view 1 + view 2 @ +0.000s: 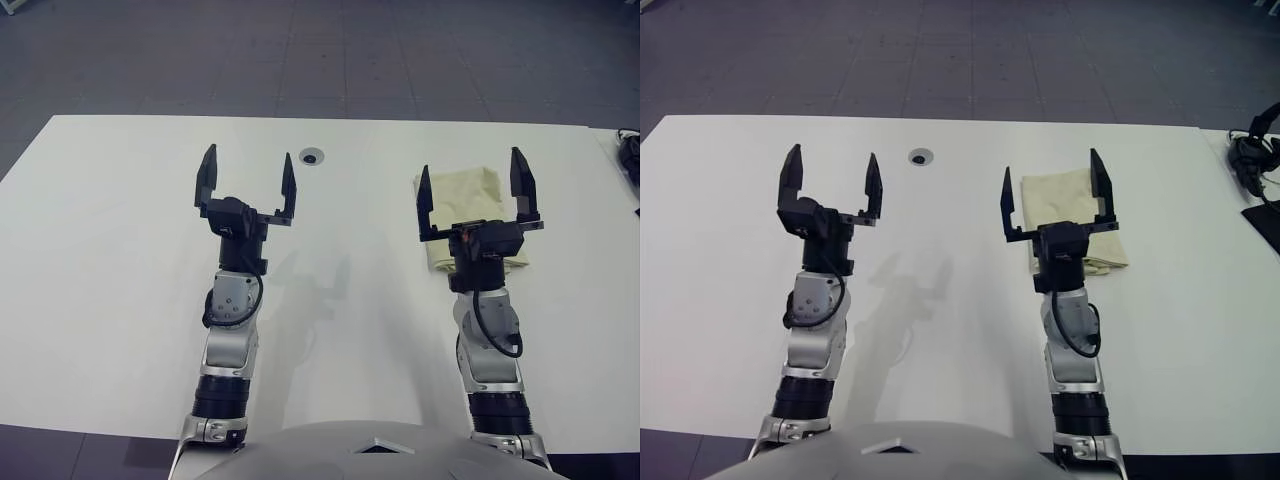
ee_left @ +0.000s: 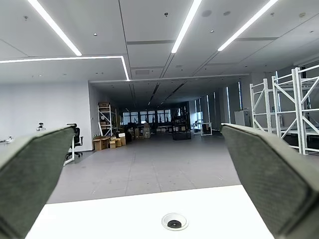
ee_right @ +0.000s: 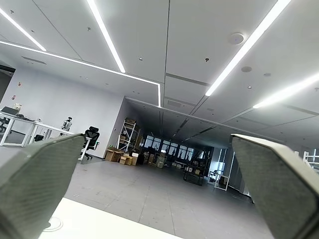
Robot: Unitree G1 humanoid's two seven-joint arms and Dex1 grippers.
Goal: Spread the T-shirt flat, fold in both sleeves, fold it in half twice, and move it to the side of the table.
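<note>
Left eye view: I am finding left claw [image 1: 249,165] and right claw [image 1: 470,165] spread, empty; folded T-shirt [image 1: 468,203] lying right; advising lifting clear, avoiding snags.

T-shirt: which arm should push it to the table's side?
Right. The open right claw is well above the folded T-shirt on the table's right part; the left claw, also open, is well apart from it.

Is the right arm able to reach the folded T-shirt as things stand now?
Probably yes: the T-shirt lies well below the open right gripper, and nothing stands between them.
</note>
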